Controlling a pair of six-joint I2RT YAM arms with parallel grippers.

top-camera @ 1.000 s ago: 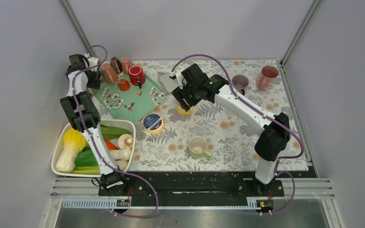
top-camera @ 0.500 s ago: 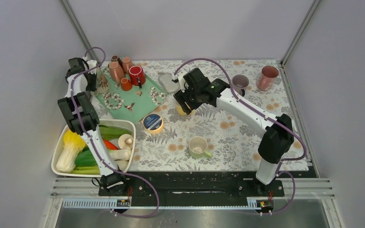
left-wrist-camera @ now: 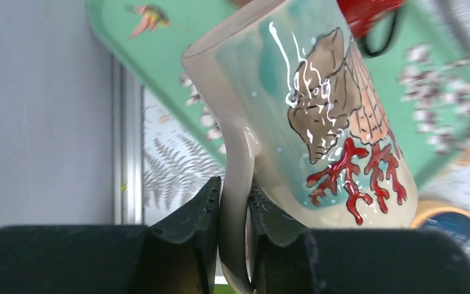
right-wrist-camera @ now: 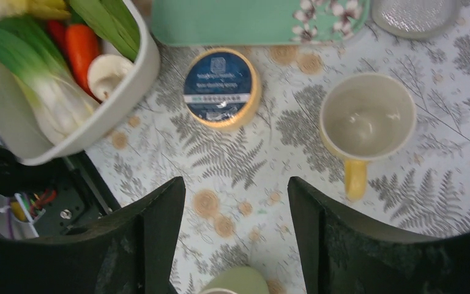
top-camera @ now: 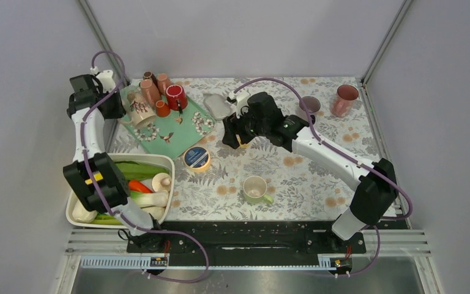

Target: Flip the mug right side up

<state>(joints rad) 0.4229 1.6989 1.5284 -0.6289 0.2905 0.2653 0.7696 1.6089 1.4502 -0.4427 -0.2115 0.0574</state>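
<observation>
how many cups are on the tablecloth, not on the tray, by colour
yellow cup: 1
green cup: 1
mauve cup: 1
pink cup: 1
total: 4

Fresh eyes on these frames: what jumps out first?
First, the left hand pinching the handle of a seashell-and-coral mug, which is tilted over the green tray at the far left. Next, the right hand is open above mid-table, looking down on an upright cream mug with a yellow handle. The white tub of vegetables sits at the near left.
</observation>
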